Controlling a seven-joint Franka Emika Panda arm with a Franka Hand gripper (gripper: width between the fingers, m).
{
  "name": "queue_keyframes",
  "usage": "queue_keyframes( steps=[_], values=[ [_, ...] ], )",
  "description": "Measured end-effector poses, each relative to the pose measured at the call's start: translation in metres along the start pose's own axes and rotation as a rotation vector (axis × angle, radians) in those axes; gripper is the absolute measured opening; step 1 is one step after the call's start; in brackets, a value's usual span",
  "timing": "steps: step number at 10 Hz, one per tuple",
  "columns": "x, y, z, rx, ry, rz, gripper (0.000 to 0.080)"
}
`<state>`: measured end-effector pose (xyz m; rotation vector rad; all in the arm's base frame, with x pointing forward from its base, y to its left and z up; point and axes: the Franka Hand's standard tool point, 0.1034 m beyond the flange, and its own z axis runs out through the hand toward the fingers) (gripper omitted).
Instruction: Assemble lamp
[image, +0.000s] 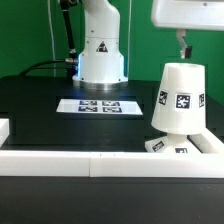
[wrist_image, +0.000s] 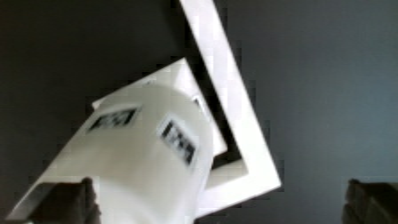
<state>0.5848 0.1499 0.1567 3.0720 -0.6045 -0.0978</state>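
The white tapered shade (image: 180, 98) stands upright, narrow end up, over the flat square base (image: 168, 147) at the exterior view's right. Both carry black-and-white tags. The bulb is hidden. My gripper (image: 183, 47) hangs just above the shade's top and is not touching it. In the wrist view the shade (wrist_image: 151, 150) lies below the gripper (wrist_image: 217, 205). The jaws stand wide apart and hold nothing. One dark finger (wrist_image: 63, 203) shows beside the shade and the other finger (wrist_image: 374, 200) over the dark table.
The white robot pedestal (image: 100, 50) stands at the back centre. The marker board (image: 97, 105) lies flat in front of it. A white rail (image: 90, 162) runs across the table and also shows in the wrist view (wrist_image: 217, 60). A white block (image: 4, 130) sits at the left.
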Motion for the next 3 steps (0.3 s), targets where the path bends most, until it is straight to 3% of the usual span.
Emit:
queue_keyframes(
  steps=[3],
  values=[
    [-0.0028, -0.0015, 0.0045, 0.004, 0.008, 0.017, 0.0699]
  ],
)
